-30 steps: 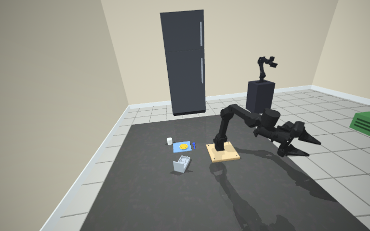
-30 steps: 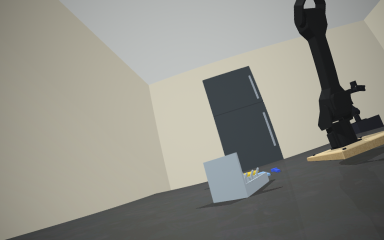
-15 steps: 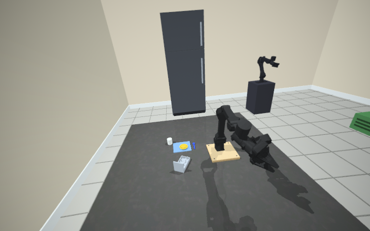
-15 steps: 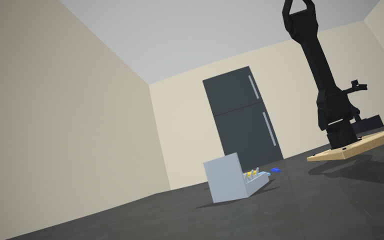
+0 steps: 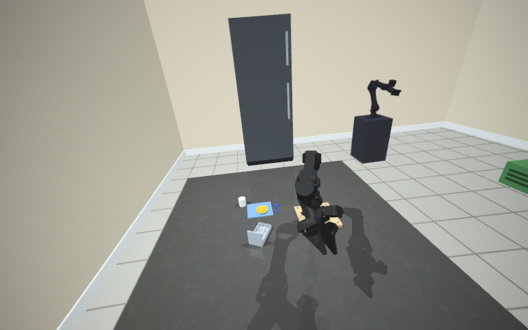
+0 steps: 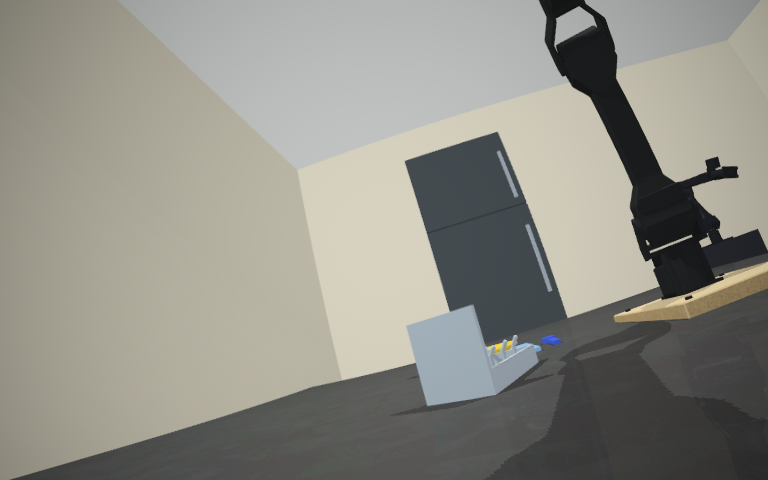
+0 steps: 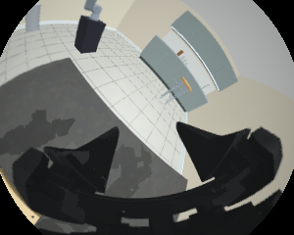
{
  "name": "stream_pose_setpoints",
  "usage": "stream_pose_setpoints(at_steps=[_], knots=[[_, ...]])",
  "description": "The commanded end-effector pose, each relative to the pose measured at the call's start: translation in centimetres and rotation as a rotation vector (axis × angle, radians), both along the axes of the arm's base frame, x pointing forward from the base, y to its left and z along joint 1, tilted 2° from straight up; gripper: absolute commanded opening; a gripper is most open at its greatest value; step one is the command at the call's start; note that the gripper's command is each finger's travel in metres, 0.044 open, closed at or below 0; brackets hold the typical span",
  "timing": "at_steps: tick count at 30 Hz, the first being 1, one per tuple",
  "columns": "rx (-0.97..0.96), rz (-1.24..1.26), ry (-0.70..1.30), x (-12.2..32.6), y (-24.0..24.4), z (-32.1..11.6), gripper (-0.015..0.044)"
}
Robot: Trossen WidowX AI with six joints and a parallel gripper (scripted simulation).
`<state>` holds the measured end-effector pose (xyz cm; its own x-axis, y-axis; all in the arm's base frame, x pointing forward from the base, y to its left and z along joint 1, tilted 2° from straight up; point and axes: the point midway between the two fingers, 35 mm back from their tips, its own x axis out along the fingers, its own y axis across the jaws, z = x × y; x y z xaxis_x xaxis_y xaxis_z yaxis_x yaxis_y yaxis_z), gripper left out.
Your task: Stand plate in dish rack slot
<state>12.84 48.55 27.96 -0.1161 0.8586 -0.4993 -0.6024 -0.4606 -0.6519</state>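
In the top view we see the yellow plate (image 5: 262, 209) lying flat on a light blue mat (image 5: 253, 212) a little left of the frame's centre, with a white cup (image 5: 241, 201) just beside the mat's upper left corner and a small blue object (image 5: 276, 208) at its right edge, too small for us to identify. The dish rack (image 5: 258, 234) stands just below the mat, apart from it, and its rails read only as pale strokes at this size. The arm folds over its tan base board (image 5: 298, 211), hiding most of that board, and the gripper (image 5: 327, 247) points down toward the dark floor mat (image 5: 201, 286) at centre right, well apart from the plate. Its fingers stand spread with nothing between them. In the exterior view the rack's solid end wall (image 6: 450, 356) blocks most of its inside; we make out only a few rail tips (image 6: 510, 343) and a yellow sliver of plate (image 6: 497, 346) behind them. The arm is cut off at the top edge there, so the gripper is out of that frame. In the wrist view both fingertips show as dark wedges with open floor between them, and the lower part of the view is black.
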Motion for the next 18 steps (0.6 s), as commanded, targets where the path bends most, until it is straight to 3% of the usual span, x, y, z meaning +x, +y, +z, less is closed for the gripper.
stream_pose_setpoints(at_steps=[1, 18], knots=[[-0.051, -0.113, 0.045, 3.4, -1.8, -1.2, 0.04], [-0.221, -0.601, 0.252, 15.5, -12.2, -5.7, 0.04]])
